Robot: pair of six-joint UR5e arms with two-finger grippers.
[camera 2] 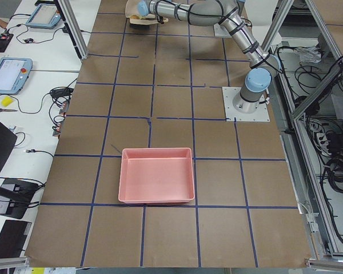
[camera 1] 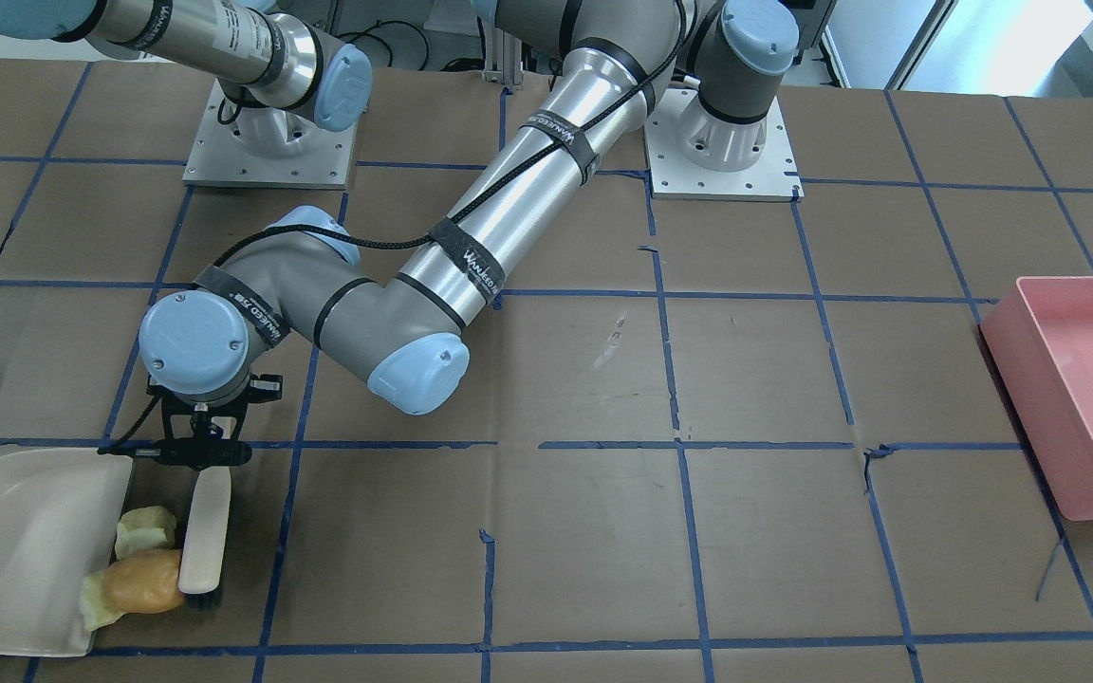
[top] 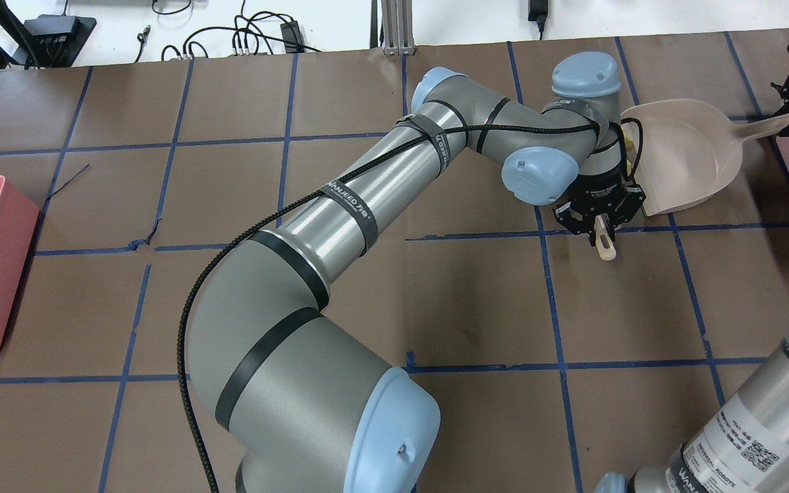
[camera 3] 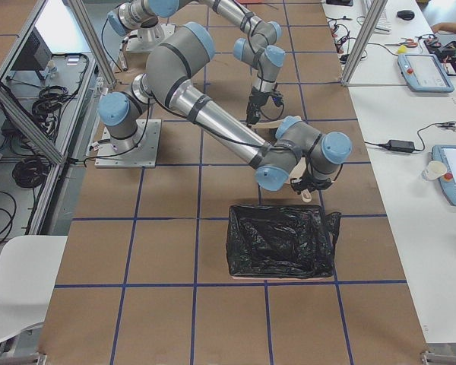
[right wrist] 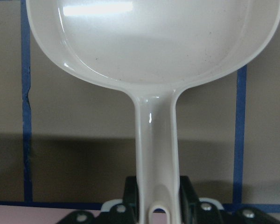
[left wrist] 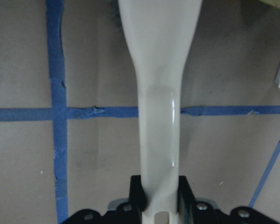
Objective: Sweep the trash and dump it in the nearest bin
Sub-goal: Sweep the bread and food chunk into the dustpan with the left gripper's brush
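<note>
At the far left of the front-facing view, the dustpan (camera 1: 20, 550) lay with its mouth toward the trash, its handle clamped in the right gripper's (right wrist: 157, 193) closed fingers. Against the pan's lip sat the tan potato-shaped lump (camera 1: 143, 581), with one spongy chunk (camera 1: 146, 529) just above it and a second spongy chunk (camera 1: 96, 605) tucked at its other side. None was clearly inside the pan. Just right of them lay the brush (camera 1: 207, 536), its dark bristles beside the lump and its handle pinched in the left gripper's (camera 1: 197, 463) closed fingers. The sweep looked nearly done. The next move probably called for a short leftward push to carry the pieces over the lip while the pan was held firm. Farther right the desk (camera 1: 603, 531) carried the left arm's low elbow, and a pink bin (camera 1: 1092, 323) stood well apart. A black-lined bin (camera 3: 281, 239) looked nearer to the pan. The left wrist beside the pan would likely need to clear first.
</note>
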